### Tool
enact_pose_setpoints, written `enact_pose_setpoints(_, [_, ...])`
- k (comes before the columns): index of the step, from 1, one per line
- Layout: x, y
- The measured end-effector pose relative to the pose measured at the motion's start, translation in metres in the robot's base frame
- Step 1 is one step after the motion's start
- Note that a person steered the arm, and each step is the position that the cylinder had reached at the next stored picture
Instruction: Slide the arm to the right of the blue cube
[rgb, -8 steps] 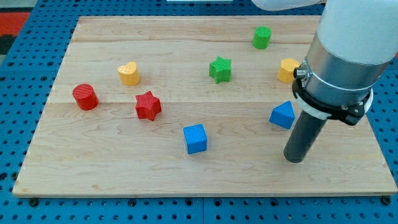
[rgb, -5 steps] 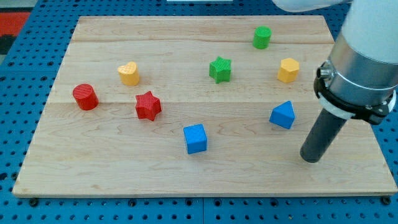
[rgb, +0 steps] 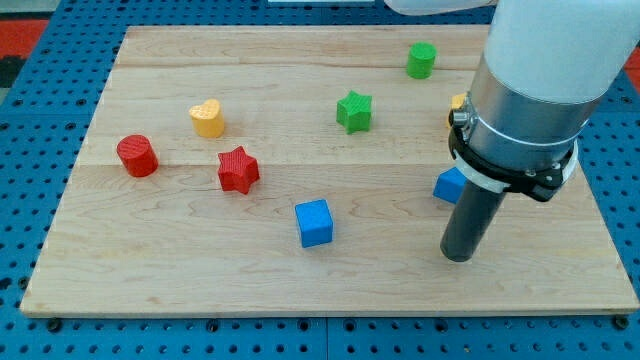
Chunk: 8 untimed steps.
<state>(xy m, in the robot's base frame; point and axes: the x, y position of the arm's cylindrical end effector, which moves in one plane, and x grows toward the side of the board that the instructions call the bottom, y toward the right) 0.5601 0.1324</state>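
Observation:
The blue cube (rgb: 314, 222) sits on the wooden board (rgb: 200, 270) a little below its middle. My tip (rgb: 457, 257) rests on the board well to the cube's right, slightly lower in the view, with bare wood between them. A blue triangular block (rgb: 448, 185) lies just above my tip, partly hidden behind the rod. The arm's wide grey and white body covers the board's upper right.
A red star (rgb: 238, 169), a red cylinder (rgb: 137, 156) and a yellow heart (rgb: 207, 118) lie at the left. A green star (rgb: 354, 111) and a green cylinder (rgb: 422, 60) lie toward the top. A yellow block (rgb: 455, 102) peeks out behind the arm.
My tip first moved right toward the board's right edge, then swung back left; it now stands closer to the blue cube than in either earlier frame. No block has moved.

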Motion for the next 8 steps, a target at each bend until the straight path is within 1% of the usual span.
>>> enact_pose_setpoints(2, [0.028,0.0])
enact_pose_setpoints(3, [0.026,-0.009])
enact_pose_setpoints(4, [-0.022,-0.029])
enact_pose_setpoints(5, [-0.032,-0.031])
enact_pose_setpoints(8, [-0.031,-0.034])
